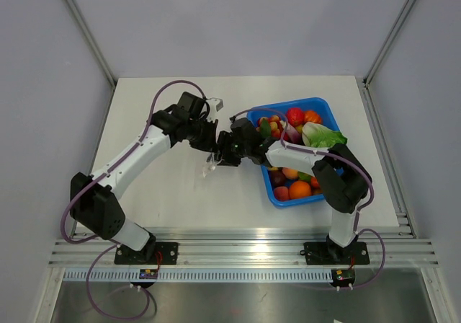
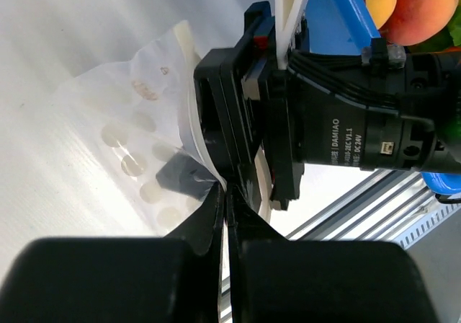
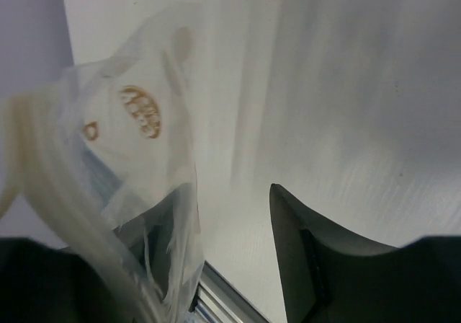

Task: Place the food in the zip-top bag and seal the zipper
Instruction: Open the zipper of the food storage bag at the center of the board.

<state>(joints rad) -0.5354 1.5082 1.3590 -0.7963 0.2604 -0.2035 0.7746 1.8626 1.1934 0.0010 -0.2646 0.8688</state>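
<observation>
The clear zip-top bag (image 1: 211,166) hangs between both grippers, left of the tray. My left gripper (image 1: 213,144) is shut on the bag's edge; in the left wrist view its jaws (image 2: 227,193) pinch the film and the bag (image 2: 122,128) spreads out to the left. My right gripper (image 1: 226,153) is open against the bag. In the right wrist view the gripper (image 3: 227,193) has its left finger behind the bag's film (image 3: 137,135) and its right finger (image 3: 310,258) bare. A dark purple round fruit (image 1: 277,178) lies in the tray. I cannot make out the zipper strip.
The blue tray (image 1: 325,107) at the right holds orange and peach fruits, a red one and a green cabbage (image 1: 322,135). The left wrist view shows the right arm's black wrist motor (image 2: 353,128) close by, the tray's edge (image 2: 346,9) and a peach (image 2: 425,9).
</observation>
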